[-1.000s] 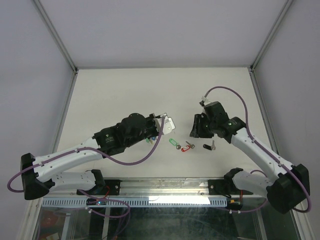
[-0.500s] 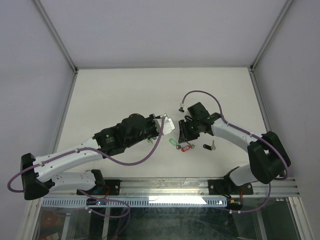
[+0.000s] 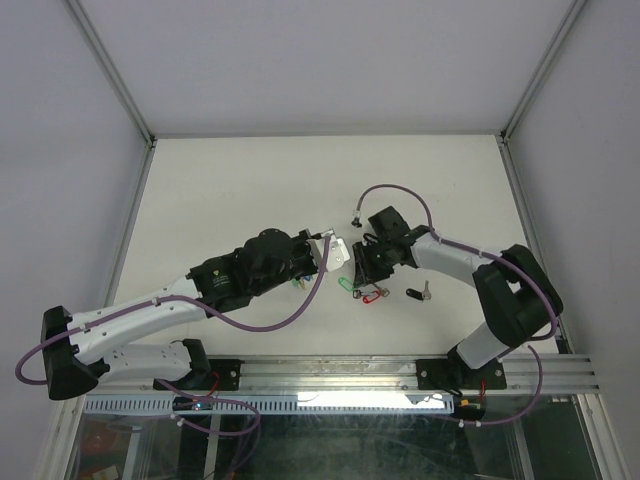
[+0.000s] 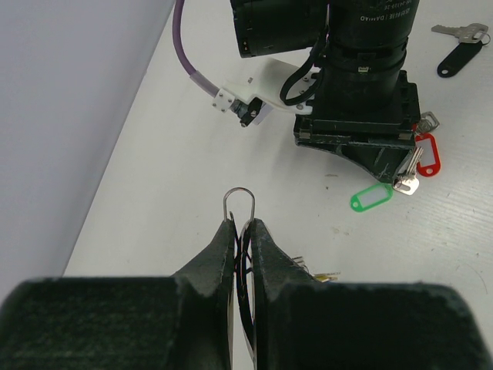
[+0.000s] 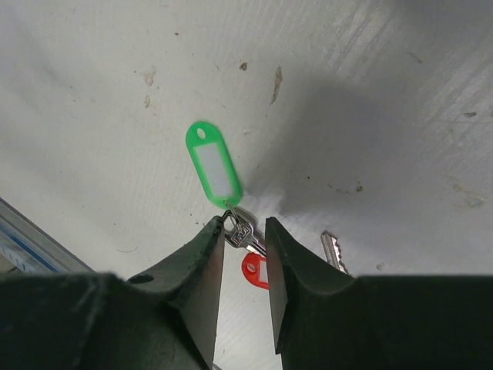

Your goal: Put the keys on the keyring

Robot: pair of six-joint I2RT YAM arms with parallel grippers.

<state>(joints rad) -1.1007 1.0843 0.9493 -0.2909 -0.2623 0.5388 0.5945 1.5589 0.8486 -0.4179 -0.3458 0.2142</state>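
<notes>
Where the grippers are facing each other: near the middle of the table (image 3: pixel 230 190), close together but not touching.
Left gripper (image 4: pixel 243 227): clenched on the keyring, fingers pressing on the wire with a narrow gap showing.
Keyring (image 4: pixel 240 200): standing up as a thin wire loop out of the left fingertips, off the table.
Bunch (image 3: pixel 298 285): hanging under the left gripper, green and yellow bits showing.
Right gripper (image 5: pixel 245 225): pointing down at the table, jaws standing narrowly apart and straddling a key head; whether they are pinching it I cannot tell.
Key head (image 5: pixel 241 233): lying between the right fingertips, just beside the left-hand one.
Green tag (image 5: pixel 213 164): lying flat on the table, reaching out from the key head, clear of the fingers.
Red key (image 4: pixel 426 154): lying just beside the green one, partly hiding under the right gripper.
Black key (image 4: pixel 458 55): lying on the table by itself, apart from the other two.
</notes>
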